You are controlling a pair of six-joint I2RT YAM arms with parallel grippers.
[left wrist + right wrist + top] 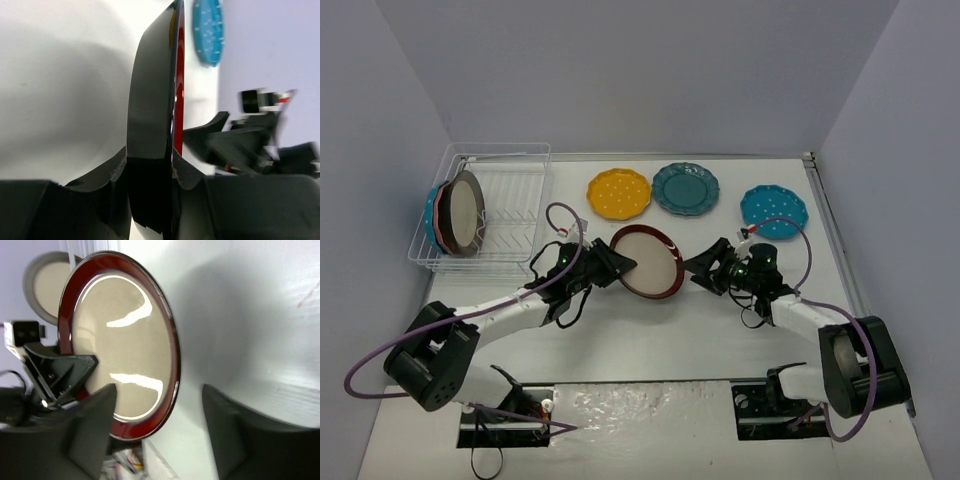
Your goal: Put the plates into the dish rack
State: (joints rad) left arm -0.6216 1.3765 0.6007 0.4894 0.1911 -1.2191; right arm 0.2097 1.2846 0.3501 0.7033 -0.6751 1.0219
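A dark red-rimmed plate with a cream centre is held tilted in the air over mid-table between both arms. My left gripper is shut on its left rim; the left wrist view shows the plate edge-on pinched in my left gripper. My right gripper is open at the plate's right rim. In the right wrist view the plate lies just inside the spread fingers of my right gripper, touching neither. The dish rack at the far left holds a dark-rimmed cream plate with pink and blue ones behind.
Lying flat along the back of the table are a yellow plate, a dark teal plate and a bright blue plate. Grey walls close in the left, back and right. A purple cable loops above my left arm.
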